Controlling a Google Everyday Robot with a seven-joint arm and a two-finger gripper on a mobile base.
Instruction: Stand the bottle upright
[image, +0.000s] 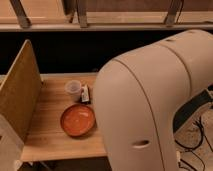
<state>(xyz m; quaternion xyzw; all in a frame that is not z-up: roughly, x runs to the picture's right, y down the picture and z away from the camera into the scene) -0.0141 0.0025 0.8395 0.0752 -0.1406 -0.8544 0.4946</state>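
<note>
**Bottle Not Sighted; Arm Casing Blocked the Right of the Table**

At inspection your view was largely taken up by the robot arm (150, 105); its pale casing covered the right half of the wooden table (50, 137). The gripper was out of sight somewhere beyond that casing; its jaws were closed; whether they were closed on anything could not be told.

The bottle was not to be seen; I judged it most likely lay on the hidden right part of the table, behind the arm. Its heading and long axis could not be established, nor whether it lay flat or stood.

On the visible left part sat an orange bowl (77, 120); a translucent cup (73, 88) stood beyond it; a small dark item (85, 93) with a white label was just beside the cup. None of these was the bottle. A board-like side panel (20, 92) closed off the left edge.

Recommendation: get the casing out of your line of sight and find the bottle's long axis before you commit. Open the jaws and close them across the body, not along it. If it lies flat, tip it about its base; release only once the base sits flat, well apart from bowl and cup.
</note>
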